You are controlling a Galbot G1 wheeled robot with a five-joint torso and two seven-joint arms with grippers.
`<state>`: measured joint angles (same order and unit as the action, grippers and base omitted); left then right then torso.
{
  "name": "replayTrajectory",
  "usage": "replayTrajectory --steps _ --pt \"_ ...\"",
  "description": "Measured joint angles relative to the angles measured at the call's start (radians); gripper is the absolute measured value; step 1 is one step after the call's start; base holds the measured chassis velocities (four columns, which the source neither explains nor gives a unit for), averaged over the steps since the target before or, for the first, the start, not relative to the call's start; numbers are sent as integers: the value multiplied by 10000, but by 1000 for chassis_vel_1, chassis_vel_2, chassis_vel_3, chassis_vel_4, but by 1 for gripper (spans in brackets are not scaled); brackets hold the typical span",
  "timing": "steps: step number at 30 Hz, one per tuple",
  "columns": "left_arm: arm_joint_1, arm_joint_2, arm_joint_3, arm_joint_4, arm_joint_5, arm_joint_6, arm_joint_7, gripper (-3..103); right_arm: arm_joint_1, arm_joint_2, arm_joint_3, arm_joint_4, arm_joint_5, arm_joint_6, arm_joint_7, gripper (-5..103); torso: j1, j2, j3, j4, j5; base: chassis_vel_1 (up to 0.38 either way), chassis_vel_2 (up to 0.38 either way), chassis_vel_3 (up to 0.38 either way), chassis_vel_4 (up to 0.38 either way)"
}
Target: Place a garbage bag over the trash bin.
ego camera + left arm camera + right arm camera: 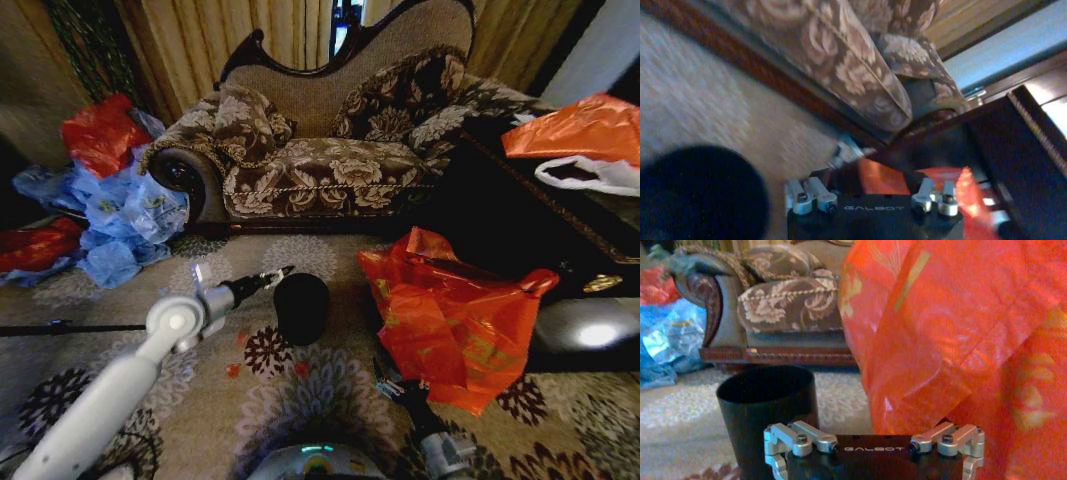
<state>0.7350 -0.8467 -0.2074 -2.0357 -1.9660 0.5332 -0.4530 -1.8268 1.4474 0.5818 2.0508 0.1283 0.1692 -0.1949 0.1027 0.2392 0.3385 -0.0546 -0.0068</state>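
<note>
- the trash bin [301, 307] is standing upright on the patterned carpet [300, 400] in front of the sofa [330, 150], nothing over its rim yet
- the garbage bag [450, 325] is hanging in the air just right of the bin, close to the right hand [392, 385]; that hand is spread, not pinching it
- the left hand [285, 271] is reaching in right beside the bin's rim; it's mostly open; can't tell whether its fingers are still opening
- the bag is looking thin, crinkly and slippery, basically weightless, so it's probably going to flop and cling
- I'd be grabbing near the open edge and stretching it wide over the rim
</note>
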Motion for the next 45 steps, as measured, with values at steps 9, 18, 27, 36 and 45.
replayTrajectory --steps 9,18,27,36,45 --pt "-3836 -2756 3390 3882 -34 -128 -979 97 249 0 242 -786 42 246 33 100 1 -1 1 -2 -1 0 0 0 0" --pt "-5574 -4302 4162 6592 248 550 -958 96 342 37 406 -1305 208 442 34 100 1 -1 1 0 0 0 0 0 0" --pt "-5113 -3556 4283 5392 181 1139 -1121 94 459 1 515 -1555 460 505 50 100 0 -1 0 3 -6 0 0 0 0" --pt "-4746 -3259 4518 4940 365 1402 -1036 97 551 -8 461 -1562 463 500 89 100 -1 -1 -1 2 -4 0 0 0 0" --pt "-5085 -3884 4742 5600 703 1403 -915 74 410 -120 616 -1575 634 571 100 100 -1 -1 -1 0 -1 0 0 0 0"
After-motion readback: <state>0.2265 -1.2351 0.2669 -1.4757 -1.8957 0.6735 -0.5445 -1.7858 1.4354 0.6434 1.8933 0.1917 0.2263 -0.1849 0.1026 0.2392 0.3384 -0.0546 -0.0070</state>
